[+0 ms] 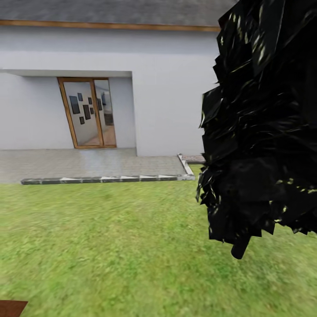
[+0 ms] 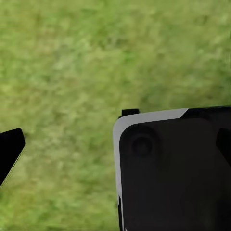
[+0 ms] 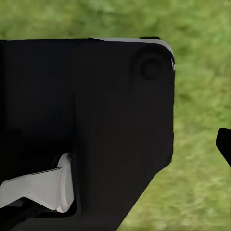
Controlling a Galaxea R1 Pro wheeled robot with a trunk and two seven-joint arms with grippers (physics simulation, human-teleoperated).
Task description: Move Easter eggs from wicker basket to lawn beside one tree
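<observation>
No eggs, wicker basket or thick-trunked tree are in sight. The head view looks across the bright green lawn toward a white house. In the left wrist view one black fingertip of my left gripper sits at the picture's edge over bare grass, and a second dark tip lies far across against my own black body. The fingers are wide apart with nothing between them. The right wrist view has a black fingertip at its edge over grass, equally far out, also holding nothing.
A dark cone-shaped tree with a thin stem stands close on the right. Beyond the grass lie grey paving with a stone kerb, the house wall and a glass door. A brown corner pokes in at the lower left.
</observation>
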